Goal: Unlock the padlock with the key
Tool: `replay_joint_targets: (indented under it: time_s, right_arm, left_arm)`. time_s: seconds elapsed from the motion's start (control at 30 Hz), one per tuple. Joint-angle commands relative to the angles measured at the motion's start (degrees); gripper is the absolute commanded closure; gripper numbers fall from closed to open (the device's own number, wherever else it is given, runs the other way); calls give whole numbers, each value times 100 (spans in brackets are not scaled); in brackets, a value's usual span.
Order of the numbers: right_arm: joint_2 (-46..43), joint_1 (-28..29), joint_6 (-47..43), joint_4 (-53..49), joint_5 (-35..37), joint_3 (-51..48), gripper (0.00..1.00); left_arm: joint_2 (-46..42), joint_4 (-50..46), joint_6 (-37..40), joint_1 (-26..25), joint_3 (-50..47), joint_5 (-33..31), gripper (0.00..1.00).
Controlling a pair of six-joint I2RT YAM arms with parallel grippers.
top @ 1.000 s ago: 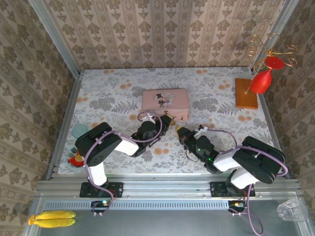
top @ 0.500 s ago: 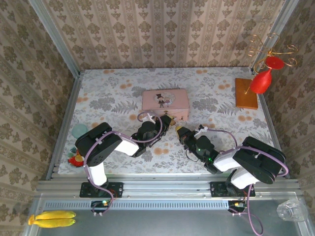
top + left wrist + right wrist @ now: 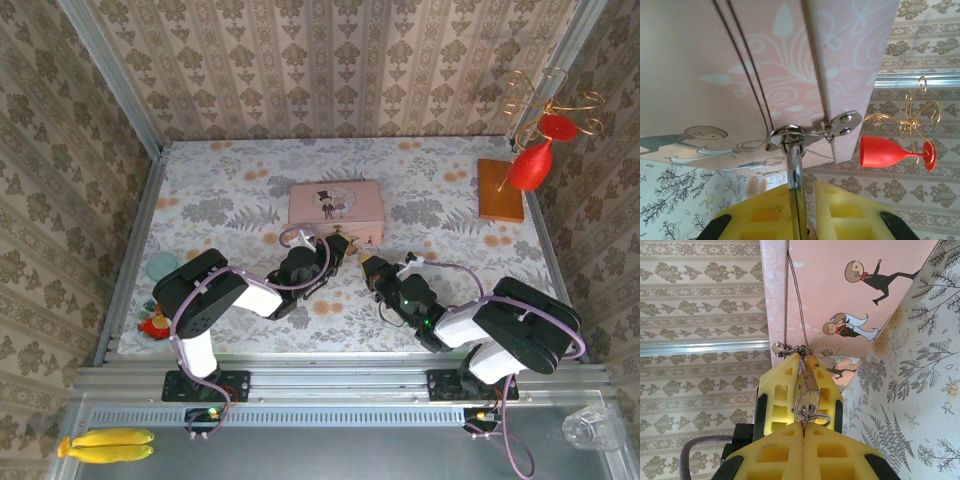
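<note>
At the tin's (image 3: 336,203) hasp (image 3: 840,122), left claw (image 3: 804,190) clamps padlock (image 3: 806,387), shackle (image 3: 794,170) toward it; right claw (image 3: 803,427) pinches key (image 3: 809,412).

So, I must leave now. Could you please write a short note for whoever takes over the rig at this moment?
Left hand: shut on the padlock, whose silver shackle runs up into the hasp of the pink tin.
Right hand: shut on a small metal piece with a wire ring, apparently the key, its tip near that hasp.
Done: both things are held at the tin's front.
Left: insert the key, turn it, free the shackle. Whether the key is already in the keyhole cannot be told.
</note>
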Motion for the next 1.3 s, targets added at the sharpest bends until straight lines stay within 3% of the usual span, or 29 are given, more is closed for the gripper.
replay_joint_targets:
  time_s: [0.0,0.5,0.93,1.1,1.27]
  right_arm:
    - [73,-46,75,158,52,243,100]
    - [365,56,-164,114,-477,474,100]
    - [140,36,-459,-30,-323,342,100]
    - [-485,-190,-876,-1458,-651,322,100]
    - [-1952,-314,-2453,-4476,-888,880,70]
  left_arm:
    - [-109,714,80,-146,301,316,100]
    - [-70,695,107,-93,404,362,100]
    - [-31,502,125,-91,289,414,100]
    - [-421,-546,795,68,305,472,100]
    - [-377,-1045,1368,408,329,625,100]
